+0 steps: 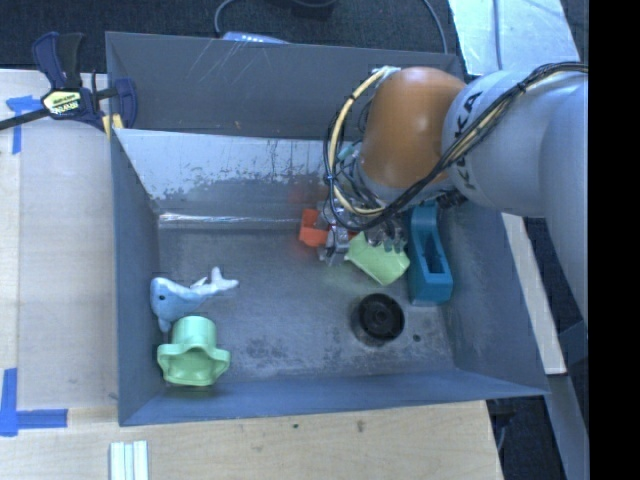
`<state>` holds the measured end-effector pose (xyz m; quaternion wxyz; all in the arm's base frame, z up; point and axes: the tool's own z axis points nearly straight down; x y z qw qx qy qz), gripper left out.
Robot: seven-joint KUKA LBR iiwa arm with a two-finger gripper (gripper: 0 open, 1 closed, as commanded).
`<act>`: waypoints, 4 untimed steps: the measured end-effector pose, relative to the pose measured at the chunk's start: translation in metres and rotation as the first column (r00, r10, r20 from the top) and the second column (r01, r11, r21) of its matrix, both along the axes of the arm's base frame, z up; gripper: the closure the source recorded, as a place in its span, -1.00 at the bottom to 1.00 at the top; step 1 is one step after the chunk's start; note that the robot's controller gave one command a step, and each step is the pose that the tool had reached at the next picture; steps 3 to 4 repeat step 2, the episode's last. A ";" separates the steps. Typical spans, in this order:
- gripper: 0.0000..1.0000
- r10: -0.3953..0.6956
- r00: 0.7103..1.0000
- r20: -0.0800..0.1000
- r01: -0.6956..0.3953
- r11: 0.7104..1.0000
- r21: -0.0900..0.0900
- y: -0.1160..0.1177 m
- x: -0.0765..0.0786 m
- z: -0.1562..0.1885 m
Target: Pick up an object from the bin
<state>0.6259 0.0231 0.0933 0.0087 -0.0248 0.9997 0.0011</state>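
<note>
The grey bin (250, 173) takes the arm (525, 143) from the right, its orange wrist cover (410, 118) above the back right of the floor. Dark letters on the arm's casing are crossed by cables and not wholly legible. Beneath the wrist sits the claw (335, 246); I cannot tell whether it is open or grips anything. A blue block (432, 263) lies to its right, long axis front to back, with a pale green piece (380, 261) between block and claw. Far left are a green fluted cup (193, 351) and a blue-white shark toy (190, 290). A black disc (380, 318) lies nearer the front. A small orange piece (313, 231), just left of the claw, looks the likeliest target.
</note>
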 end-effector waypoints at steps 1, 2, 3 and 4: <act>1.00 0.000 1.000 0.000 0.000 1.000 0.000 0.000 0.000 0.000; 1.00 -0.020 1.000 0.005 0.020 1.000 0.001 0.003 -0.005 0.145; 1.00 -0.020 1.000 0.005 0.020 1.000 0.001 0.003 -0.005 0.145; 1.00 -0.020 1.000 0.005 0.020 1.000 0.001 0.003 -0.005 0.145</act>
